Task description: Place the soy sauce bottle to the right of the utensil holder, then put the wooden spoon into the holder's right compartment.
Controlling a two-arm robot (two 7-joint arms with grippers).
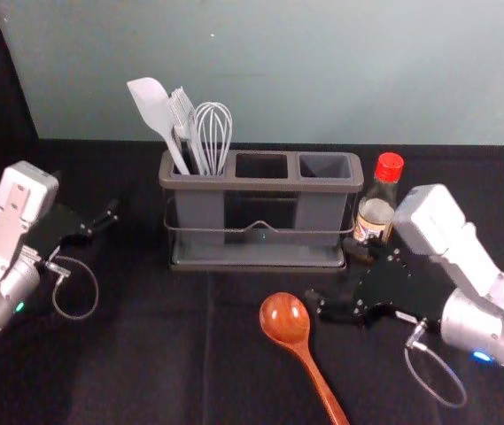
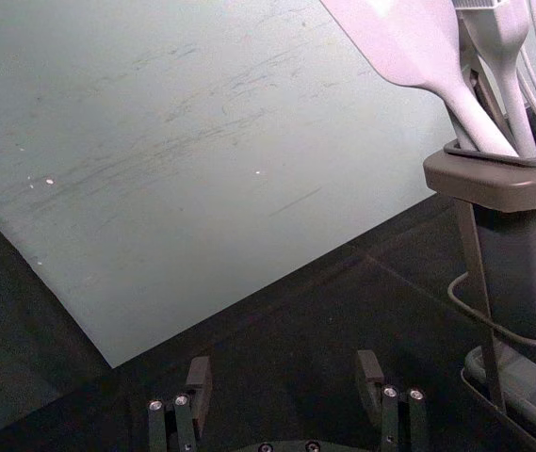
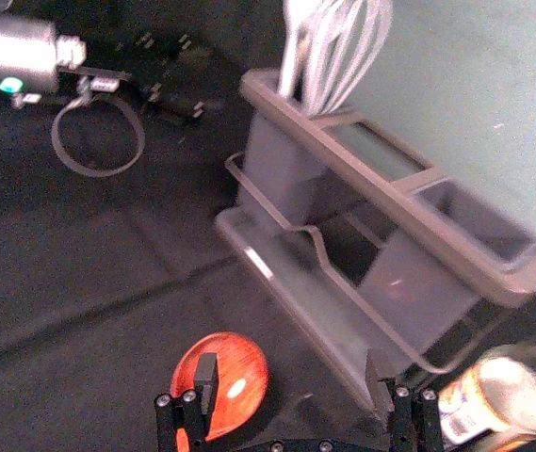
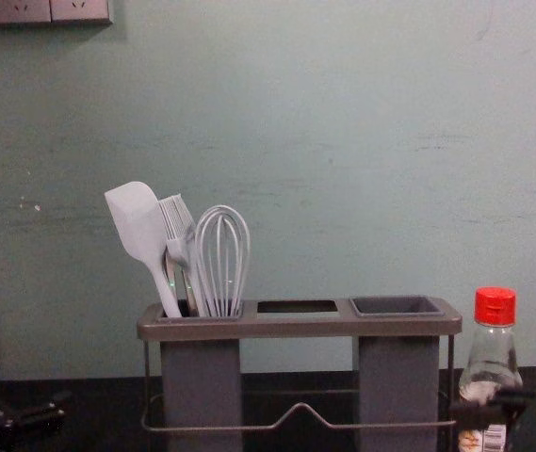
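One placement of two looks done, one left to do

Upright just beside the right end of the grey plastic utensil holder stands the red-capped clear glass soy sauce bottle, so I judge that half finished; the glossy reddish-brown wooden spoon lies in front of the holder, handle toward the worktop's near edge, and its rectangular right compartment has yet to receive it, while my right gripper, between spoon and bottle, is spread and grasping nothing, and my left gripper idles, parted, toward the worktop's left edge
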